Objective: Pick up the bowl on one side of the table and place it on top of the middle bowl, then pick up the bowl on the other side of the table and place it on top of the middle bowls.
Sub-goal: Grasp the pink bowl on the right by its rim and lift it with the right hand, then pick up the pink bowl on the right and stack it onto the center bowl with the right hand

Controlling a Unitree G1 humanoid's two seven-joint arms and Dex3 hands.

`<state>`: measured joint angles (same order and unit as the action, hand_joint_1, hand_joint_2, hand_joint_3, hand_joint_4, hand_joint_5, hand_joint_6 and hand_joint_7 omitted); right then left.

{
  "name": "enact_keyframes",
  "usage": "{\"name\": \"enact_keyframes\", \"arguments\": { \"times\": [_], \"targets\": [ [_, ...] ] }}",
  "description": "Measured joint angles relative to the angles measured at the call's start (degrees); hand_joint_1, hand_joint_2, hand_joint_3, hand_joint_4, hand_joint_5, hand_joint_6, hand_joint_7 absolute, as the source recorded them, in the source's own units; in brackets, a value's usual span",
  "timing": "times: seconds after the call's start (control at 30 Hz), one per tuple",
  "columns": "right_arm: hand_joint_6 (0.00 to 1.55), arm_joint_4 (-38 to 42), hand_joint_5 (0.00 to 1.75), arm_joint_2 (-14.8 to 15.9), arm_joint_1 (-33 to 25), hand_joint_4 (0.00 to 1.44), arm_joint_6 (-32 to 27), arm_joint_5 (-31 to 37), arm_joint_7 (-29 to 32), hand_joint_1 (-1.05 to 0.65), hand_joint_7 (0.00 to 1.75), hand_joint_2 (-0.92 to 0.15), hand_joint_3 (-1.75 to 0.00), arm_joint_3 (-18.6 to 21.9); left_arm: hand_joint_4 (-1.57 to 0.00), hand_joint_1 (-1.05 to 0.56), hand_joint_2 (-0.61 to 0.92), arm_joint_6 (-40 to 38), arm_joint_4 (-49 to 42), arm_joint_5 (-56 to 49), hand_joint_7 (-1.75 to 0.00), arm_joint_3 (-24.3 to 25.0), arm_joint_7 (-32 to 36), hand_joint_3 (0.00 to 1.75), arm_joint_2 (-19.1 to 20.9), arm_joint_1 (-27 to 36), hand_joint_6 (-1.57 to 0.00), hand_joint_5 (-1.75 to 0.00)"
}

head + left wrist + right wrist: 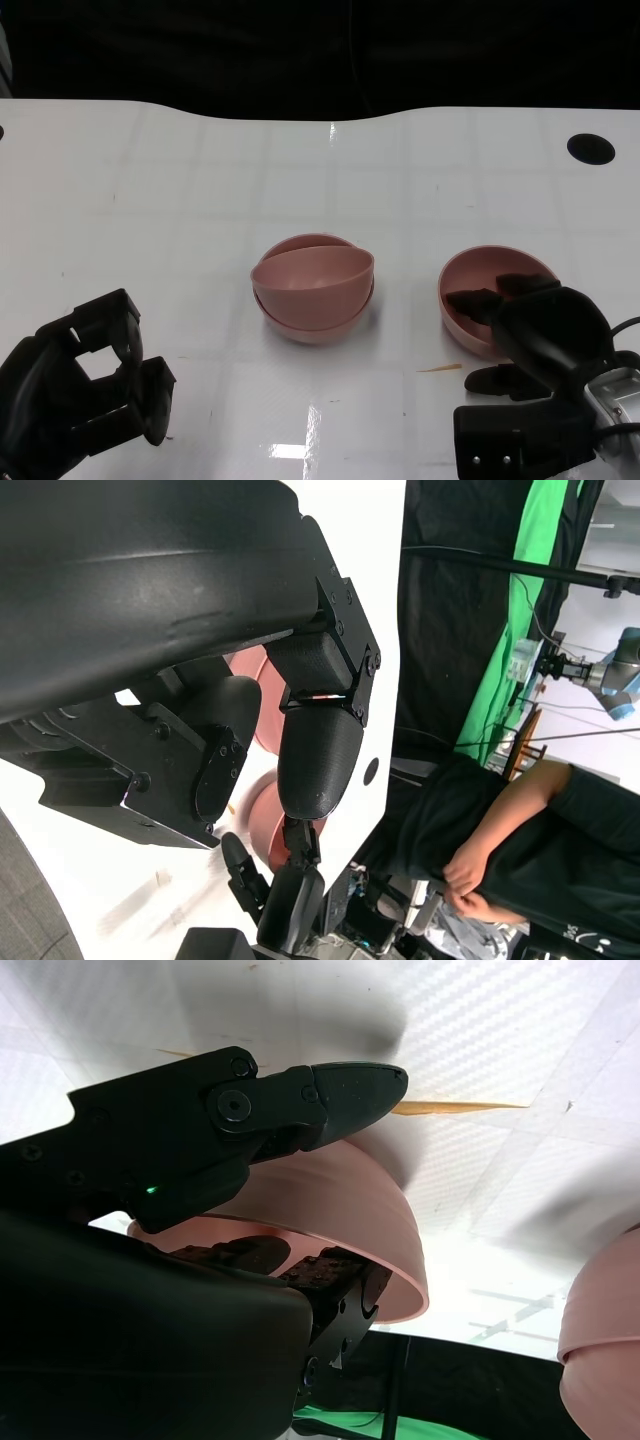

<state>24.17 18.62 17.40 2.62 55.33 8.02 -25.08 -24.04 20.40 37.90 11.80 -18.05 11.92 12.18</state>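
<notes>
Open right hand (520,335) straddles the right pink bowl's (470,290) rim; left hand (85,385) shut, empty, well left of the stacked middle bowls (313,290); a person (510,830) sits beyond the table (200,180).

Bowls (312,290) are seen as smooth matt pink plastic. Surface (180,200) is finished glossy white w/ reflections. Right hand (540,330) is moulded in matt black plastic, slightly grainy.

The right hand (525,330) hides the near rim of the right bowl (475,275).
</notes>
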Motion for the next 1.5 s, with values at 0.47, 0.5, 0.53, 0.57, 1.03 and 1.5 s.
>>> {"name": "enact_keyframes", "arguments": {
  "times": [0.47, 0.5, 0.53, 0.57, 1.03, 1.5],
  "targets": [
    [0.52, 14.7, 0.03, -0.9, 7.0, 0.46, 5.6, -3.9, 5.5, -0.63, 0.02, -0.92, -0.20, -3.0, -1.20, 0.31, 0.92, 0.9, 0.2, -0.4, -1.75, 0.0, 0.0, 1.52, -0.5, 0.0, -0.88, -1.75],
    [0.78, 15.4, 0.56, -0.9, 7.3, 0.64, 6.1, -4.1, 6.4, -0.42, 0.04, -0.92, -0.24, -3.1, -1.20, 0.32, 0.92, 0.8, 0.2, -0.4, -1.75, 0.0, 0.0, 1.53, -0.5, 0.0, -0.88, -1.75],
    [0.95, 16.4, 0.89, -1.0, 7.5, 0.69, 7.2, -4.5, 8.2, -0.33, 0.06, -0.92, -0.26, -3.2, -1.20, 0.32, 0.92, 0.8, 0.4, -0.4, -1.75, 0.0, 0.1, 1.53, -0.5, 0.0, -0.88, -1.75],
    [1.08, 17.8, 1.09, -1.0, 7.8, 0.75, 8.8, -4.7, 10.9, -0.27, 0.08, -0.92, -0.26, -3.3, -1.20, 0.32, 0.92, 0.7, 0.6, -0.4, -1.75, 0.0, 0.2, 1.53, -0.6, 0.0, -0.88, -1.75],
    [0.56, 25.5, 1.75, -1.0, 9.4, 0.74, 19.4, -7.1, 24.6, -0.18, 1.75, -0.92, -0.34, -4.4, -1.22, 0.35, 0.92, -0.2, 1.1, -0.4, -1.75, 0.0, 0.8, 1.54, -0.8, 0.0, -0.89, -1.75],
    [0.55, 8.6, 1.75, 3.7, 7.8, 0.80, 23.7, -9.1, 17.9, -0.22, 1.75, -0.92, -0.39, -2.2, -1.23, 0.36, 0.92, -0.1, 1.2, -1.3, -1.75, -0.1, 1.0, 1.56, -1.5, 0.0, -0.90, -1.75]
  ]
}}
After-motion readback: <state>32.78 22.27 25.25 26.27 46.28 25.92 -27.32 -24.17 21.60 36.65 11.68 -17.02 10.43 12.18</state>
